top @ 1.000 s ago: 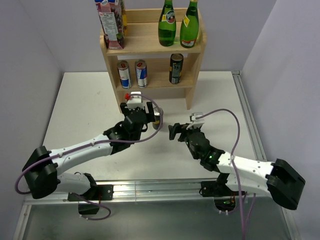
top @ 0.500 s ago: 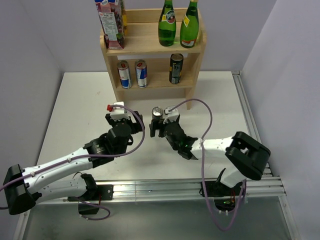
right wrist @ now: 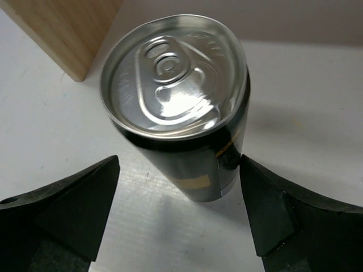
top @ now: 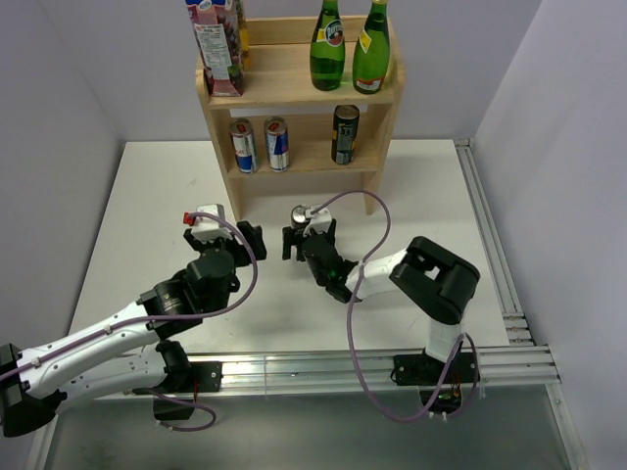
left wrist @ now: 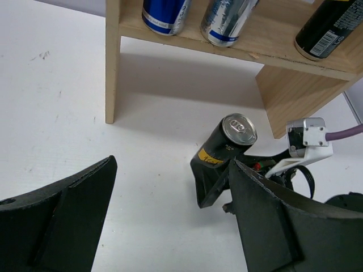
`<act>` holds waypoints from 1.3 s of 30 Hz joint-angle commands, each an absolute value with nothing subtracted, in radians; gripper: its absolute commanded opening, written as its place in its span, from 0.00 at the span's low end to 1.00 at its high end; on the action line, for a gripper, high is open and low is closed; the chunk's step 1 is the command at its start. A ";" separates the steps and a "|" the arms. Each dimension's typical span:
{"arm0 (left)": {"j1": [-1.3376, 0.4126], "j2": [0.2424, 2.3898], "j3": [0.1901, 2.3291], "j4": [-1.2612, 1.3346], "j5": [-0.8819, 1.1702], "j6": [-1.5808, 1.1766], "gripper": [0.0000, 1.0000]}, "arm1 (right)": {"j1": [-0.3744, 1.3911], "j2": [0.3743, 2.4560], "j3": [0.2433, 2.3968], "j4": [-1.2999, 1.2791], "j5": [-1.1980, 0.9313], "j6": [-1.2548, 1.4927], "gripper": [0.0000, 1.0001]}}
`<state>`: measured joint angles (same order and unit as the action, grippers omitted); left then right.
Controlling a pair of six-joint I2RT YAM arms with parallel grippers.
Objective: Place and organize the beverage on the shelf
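Note:
A black can with a yellow band [top: 299,213] stands upright on the white table, just in front of the shelf [top: 284,78]. It also shows in the left wrist view [left wrist: 226,145] and the right wrist view [right wrist: 180,127]. My right gripper [top: 302,235] [right wrist: 178,195] is open, with one jaw on each side of the can's lower body; the right finger [right wrist: 278,209] is at the can's side and the left finger stands apart from it. My left gripper [top: 245,240] [left wrist: 170,164] is open and empty, to the left of the can.
The shelf's lower tier holds two blue-and-silver cans [top: 260,145] and a black can [top: 344,133]. The top tier holds a juice carton [top: 217,44] and two green bottles [top: 349,44]. The shelf's side panels [left wrist: 112,62] stand on the table close behind the can.
My left gripper has drawn back to the left, away from the can it was next to. My right gripper has swung in from the right and now straddles the can.

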<state>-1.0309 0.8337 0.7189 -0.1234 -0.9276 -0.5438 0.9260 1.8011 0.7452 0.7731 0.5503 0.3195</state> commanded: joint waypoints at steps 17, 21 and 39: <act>-1.035 0.822 0.692 -0.120 -0.946 -0.534 0.86 | 0.888 1.904 0.842 0.905 0.601 0.301 0.37; -1.035 0.819 0.687 -0.120 -0.950 -0.537 0.86 | 0.890 1.829 0.842 0.823 0.617 0.301 0.05; -1.035 0.819 0.664 -0.091 -0.960 -0.549 0.89 | 0.908 1.440 1.043 0.420 0.785 0.190 0.00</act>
